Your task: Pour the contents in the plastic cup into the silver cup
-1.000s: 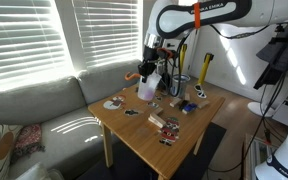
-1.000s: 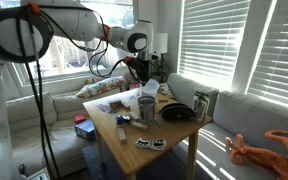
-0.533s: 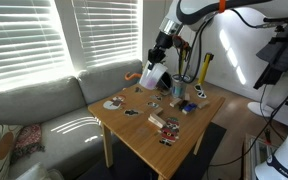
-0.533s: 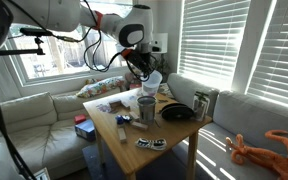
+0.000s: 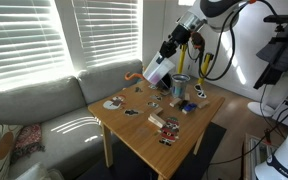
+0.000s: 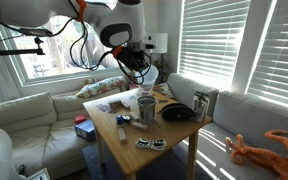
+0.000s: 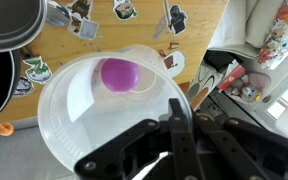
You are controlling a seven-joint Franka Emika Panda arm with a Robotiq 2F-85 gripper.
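Where the pale sofa [image 5: 44,100] runs under the window blinds, a wooden table [image 5: 179,145] stands in front of it, strewn with small flat cards and trinkets. In both exterior views the robot arm [image 5: 209,10] comes in from above the far side of the table. Its claw [image 5: 167,52] is clamped on the plastic cup [image 5: 156,70], which is held in the air, tilted, clear of the tabletop. In the wrist view the fingers [image 7: 179,125] pinch the cup's wall at the rim, and the camera looks straight down into its white inside [image 7: 94,120].

The silver cup [image 6: 146,106] stands upright on the table. In an exterior view the plastic cup [image 6: 151,77] hangs just above it, and the two are apart. A black plate [image 6: 176,113] lies on the table just beside the silver cup.

Inside the plastic cup, a purple ball [image 7: 117,73] rests on the bottom, towards the side away from the claw. An orange toy [image 6: 259,148] lies on the sofa beside the table, well apart from both cups.
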